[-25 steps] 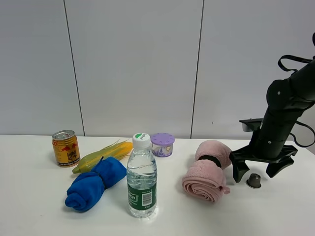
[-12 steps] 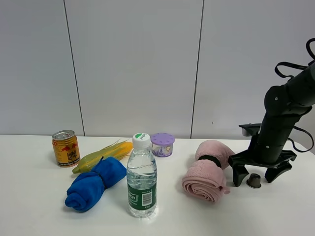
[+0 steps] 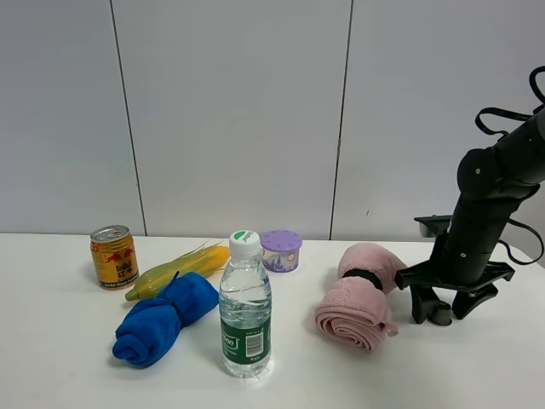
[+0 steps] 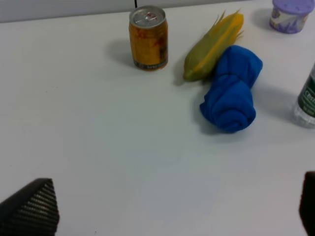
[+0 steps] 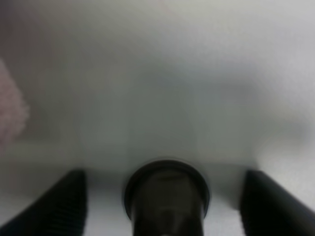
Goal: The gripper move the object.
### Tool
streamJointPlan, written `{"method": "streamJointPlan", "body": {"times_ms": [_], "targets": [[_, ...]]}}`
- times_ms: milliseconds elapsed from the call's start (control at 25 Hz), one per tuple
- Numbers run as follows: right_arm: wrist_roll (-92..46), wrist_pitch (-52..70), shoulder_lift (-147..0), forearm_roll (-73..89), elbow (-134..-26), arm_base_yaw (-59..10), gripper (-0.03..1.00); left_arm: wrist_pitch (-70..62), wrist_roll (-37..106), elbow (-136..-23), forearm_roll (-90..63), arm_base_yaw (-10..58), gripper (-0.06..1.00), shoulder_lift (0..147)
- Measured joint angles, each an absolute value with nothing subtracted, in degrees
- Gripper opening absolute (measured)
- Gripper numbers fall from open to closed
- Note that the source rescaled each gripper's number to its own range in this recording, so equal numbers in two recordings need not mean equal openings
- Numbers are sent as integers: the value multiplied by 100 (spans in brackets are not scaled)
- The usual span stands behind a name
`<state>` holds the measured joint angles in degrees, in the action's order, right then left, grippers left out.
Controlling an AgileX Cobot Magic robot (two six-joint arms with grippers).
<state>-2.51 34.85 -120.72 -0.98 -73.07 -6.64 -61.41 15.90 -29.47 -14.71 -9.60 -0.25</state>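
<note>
The object, a tiny dark metallic capsule [image 3: 440, 318], stands on the white table at the right, beside a rolled pink towel [image 3: 356, 296]. My right gripper [image 3: 442, 312] is lowered to the table with one finger on each side of the capsule. In the right wrist view the capsule [image 5: 166, 194] sits centred between the two fingers [image 5: 56, 206], with a gap on each side, so the jaws are open around it. My left gripper [image 4: 167, 216] is open and empty over bare table; only its fingertips show at the picture's edge.
A water bottle [image 3: 245, 305] stands front centre. A blue cloth [image 3: 162, 319], a corn cob [image 3: 180, 266] and a golden can [image 3: 113, 256] lie at the left. A purple lidded container [image 3: 281, 250] stands at the back.
My right gripper has come down around the capsule and its fingers have narrowed toward it. The capsule has stayed in place.
</note>
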Motion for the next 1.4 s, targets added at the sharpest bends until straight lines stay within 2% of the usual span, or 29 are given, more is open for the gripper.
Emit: {"method": "streamJointPlan", "body": {"times_ms": [80,160,200,280,520,720,880,1120,1400], "targets": [[-157,3507,-12072,-79,-7307,-664,36,-6141,1590,-2947,-1471,-960,100,-25],[-84,3506,-12072,-57,-7307,-664,17,-6141,1590,-2947,-1471,-960,100,-25],[-55,3519,-12072,-57,-7307,-664,15,-6141,1590,-2947,-1471,-960,100,-25],[-49,3570,-12055,-57,-7327,-664,0,-6141,1590,-2947,-1471,-960,100,-25],[-76,4018,-11797,-57,-7334,-664,0,-6141,1590,-2947,-1471,-960,100,-25],[-293,4531,-10919,0,-7334,-664,0,-6141,1590,-2947,-1471,-960,100,-25],[-978,4738,-10091,473,-7334,-748,0,-6141,1590,-2947,-1471,-960,100,-25],[-1520,4676,-9538,955,-7496,-1581,0,-6141,1590,-2947,-1471,-960,100,-25],[-1224,4515,-10297,925,-8805,-2492,0,-6141,1590,-2947,-1471,-960,100,-25]]}}
